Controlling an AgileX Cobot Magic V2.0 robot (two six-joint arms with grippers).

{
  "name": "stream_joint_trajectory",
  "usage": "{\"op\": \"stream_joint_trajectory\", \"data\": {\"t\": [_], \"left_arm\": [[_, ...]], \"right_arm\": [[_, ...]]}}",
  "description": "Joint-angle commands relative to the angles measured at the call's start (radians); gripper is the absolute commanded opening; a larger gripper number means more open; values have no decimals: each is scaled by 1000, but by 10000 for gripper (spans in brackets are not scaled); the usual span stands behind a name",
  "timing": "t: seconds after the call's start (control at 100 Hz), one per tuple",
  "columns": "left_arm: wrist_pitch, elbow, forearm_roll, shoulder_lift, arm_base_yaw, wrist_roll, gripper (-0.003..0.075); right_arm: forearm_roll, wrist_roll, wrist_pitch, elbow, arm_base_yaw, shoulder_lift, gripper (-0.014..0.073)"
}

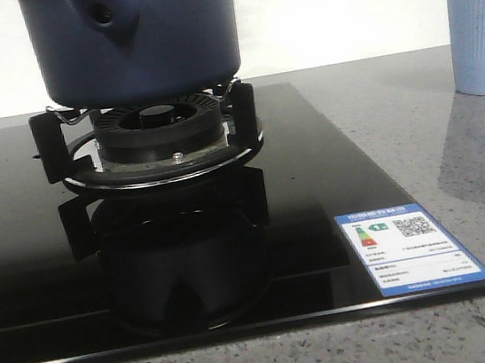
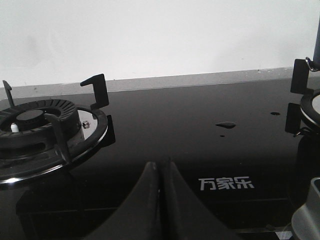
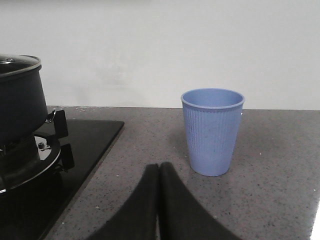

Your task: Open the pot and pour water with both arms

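The dark navy pot (image 1: 138, 34) stands on the burner grate (image 1: 156, 139) of the black glass hob, its pointed handle bracket with a round hole facing me. In the right wrist view the pot (image 3: 17, 95) shows with a glass lid (image 3: 17, 64) on it. A pale blue ribbed cup (image 3: 212, 131) stands upright on the grey counter; it also shows in the front view (image 1: 480, 32). My right gripper (image 3: 159, 166) is shut and empty, low over the counter just short of the cup. My left gripper (image 2: 161, 163) is shut and empty over the hob.
A second burner (image 2: 37, 125) with its grate lies beside my left gripper. Water drops (image 2: 226, 125) lie on the black glass hob (image 2: 190, 115). An energy label (image 1: 409, 247) is stuck at the hob's front right corner. A white wall stands behind the counter.
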Motion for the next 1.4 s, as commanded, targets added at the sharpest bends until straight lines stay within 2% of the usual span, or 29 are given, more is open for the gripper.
{"op": "stream_joint_trajectory", "data": {"t": [0.0, 0.66, 0.9, 1.14, 1.21, 1.33, 1.39], "left_arm": [[-69, 9, -7, -28, 2, -10, -20], [-69, 9, -7, -28, 2, -10, -20], [-69, 9, -7, -28, 2, -10, -20], [-69, 9, -7, -28, 2, -10, -20], [-69, 9, -7, -28, 2, -10, -20], [-69, 9, -7, -28, 2, -10, -20], [-69, 9, -7, -28, 2, -10, -20]], "right_arm": [[26, -8, 10, -26, -2, 6, -58], [26, -8, 10, -26, -2, 6, -58], [25, -8, 52, -26, -2, 6, -58], [27, -10, 17, -26, -2, 6, -58], [75, -54, -20, -26, -2, 10, -58], [228, -292, -95, -26, -2, 32, -58], [319, -357, -101, -24, -2, 48, -58]]}}
